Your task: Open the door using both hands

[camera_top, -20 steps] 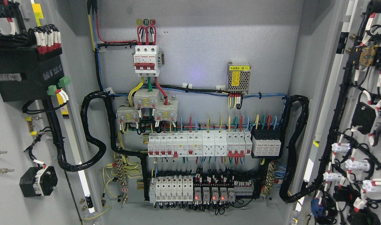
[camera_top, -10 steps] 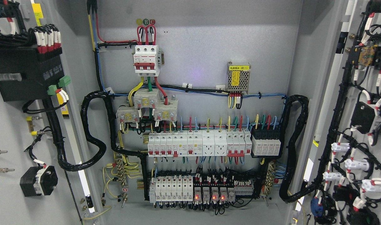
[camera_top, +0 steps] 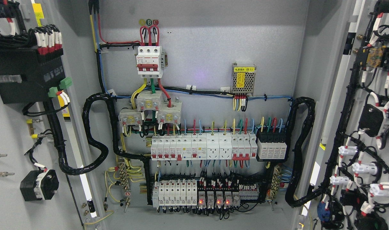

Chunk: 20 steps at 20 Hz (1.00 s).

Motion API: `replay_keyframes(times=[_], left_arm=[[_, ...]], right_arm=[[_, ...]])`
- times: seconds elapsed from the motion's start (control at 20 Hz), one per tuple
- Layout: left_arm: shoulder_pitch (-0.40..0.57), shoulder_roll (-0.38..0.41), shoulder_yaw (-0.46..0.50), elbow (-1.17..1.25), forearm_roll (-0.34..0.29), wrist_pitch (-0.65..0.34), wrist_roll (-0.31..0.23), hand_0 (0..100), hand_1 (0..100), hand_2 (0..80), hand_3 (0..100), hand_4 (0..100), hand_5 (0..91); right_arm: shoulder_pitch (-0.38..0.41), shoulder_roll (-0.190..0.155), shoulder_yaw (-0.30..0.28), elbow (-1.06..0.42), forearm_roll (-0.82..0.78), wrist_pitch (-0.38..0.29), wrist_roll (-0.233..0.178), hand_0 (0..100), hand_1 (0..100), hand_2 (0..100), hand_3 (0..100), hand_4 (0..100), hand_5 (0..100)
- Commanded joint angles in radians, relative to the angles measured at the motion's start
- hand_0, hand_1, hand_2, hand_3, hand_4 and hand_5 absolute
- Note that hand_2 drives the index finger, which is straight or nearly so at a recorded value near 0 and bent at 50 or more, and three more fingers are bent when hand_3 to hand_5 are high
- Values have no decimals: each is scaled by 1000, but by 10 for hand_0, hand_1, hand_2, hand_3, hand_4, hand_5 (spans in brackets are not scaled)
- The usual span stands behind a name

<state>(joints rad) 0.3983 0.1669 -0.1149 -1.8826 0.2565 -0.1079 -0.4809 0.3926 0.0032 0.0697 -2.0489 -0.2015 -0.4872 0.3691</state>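
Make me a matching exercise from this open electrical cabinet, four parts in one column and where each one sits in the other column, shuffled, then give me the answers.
Parts:
1. red-handled main breaker
2. power supply with yellow label
3. black four-block module
4. relays with red lights

Places:
A. bottom row of the back panel, right of the white breakers
B. top of the back panel, left of centre
C. right end of the middle breaker row
D. upper right of the back panel, above the horizontal cable run

Pairs: 1-B, 2-D, 3-C, 4-A
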Motion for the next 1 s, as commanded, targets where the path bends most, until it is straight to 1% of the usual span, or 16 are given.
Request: replay_keyframes(times=[0.0, 0.05, 0.15, 0.25, 0.3, 0.35, 0.4, 0.5, 0.6, 0.65, 0.75, 0.85, 0.95], left_arm=[[-4, 51, 152, -168, 1, -76, -190, 120, 556, 0, 0, 0, 0], [-3, 46, 168, -168, 1, -104, -211, 120, 556, 0, 0, 0, 0], [8, 34, 220, -168, 1, -118, -209, 120, 556, 0, 0, 0, 0], [24, 8, 323, -168, 3, -124, -209, 120, 556, 0, 0, 0, 0], [27, 2, 366, -168, 13, -128, -209, 120, 556, 0, 0, 0, 0], [28, 2, 398, -167, 35, -136, -209, 120, 556, 0, 0, 0, 0], [27, 2, 423, -167, 74, -150, -209, 120, 556, 0, 0, 0, 0], [30, -1, 452, -167, 131, -157, -209, 120, 556, 0, 0, 0, 0], [42, -24, 489, -165, 150, -157, -209, 120, 556, 0, 0, 0, 0], [62, -49, 501, -165, 150, -157, -209, 120, 556, 0, 0, 0, 0], [94, -70, 521, -164, 161, -159, -209, 120, 556, 0, 0, 0, 0], [108, -67, 540, -161, 219, -156, -209, 120, 556, 0, 0, 0, 0], [109, -67, 561, -158, 263, -150, -211, 120, 556, 0, 0, 0, 0]], right_arm=[[14, 0, -93, -39, -1, -20, 1, 0, 500, 40, 0, 0, 0], [15, -3, -93, -39, -1, -30, 1, 0, 500, 40, 0, 0, 0], [18, -2, -96, -39, -1, -36, 1, 0, 500, 40, 0, 0, 0], [18, -2, -108, -39, -1, -37, 1, 0, 500, 40, 0, 0, 0], [18, -3, -110, -39, -1, -39, 1, 0, 500, 40, 0, 0, 0], [17, -6, -113, -39, -3, -39, 1, 0, 500, 40, 0, 0, 0], [14, -14, -120, -39, -6, -37, 1, 0, 500, 40, 0, 0, 0], [6, -29, -129, -37, -10, -31, 1, 0, 500, 40, 0, 0, 0], [8, -57, -129, -37, -64, -28, 1, 0, 500, 40, 0, 0, 0], [8, -63, -133, -37, -87, -28, 1, 0, 500, 40, 0, 0, 0], [6, -83, -155, -39, -95, -31, 1, 0, 500, 40, 0, 0, 0], [0, -100, -169, -39, -105, -34, 1, 0, 500, 40, 0, 0, 0], [-5, -106, -192, -37, -134, -33, 1, 0, 500, 40, 0, 0, 0]])
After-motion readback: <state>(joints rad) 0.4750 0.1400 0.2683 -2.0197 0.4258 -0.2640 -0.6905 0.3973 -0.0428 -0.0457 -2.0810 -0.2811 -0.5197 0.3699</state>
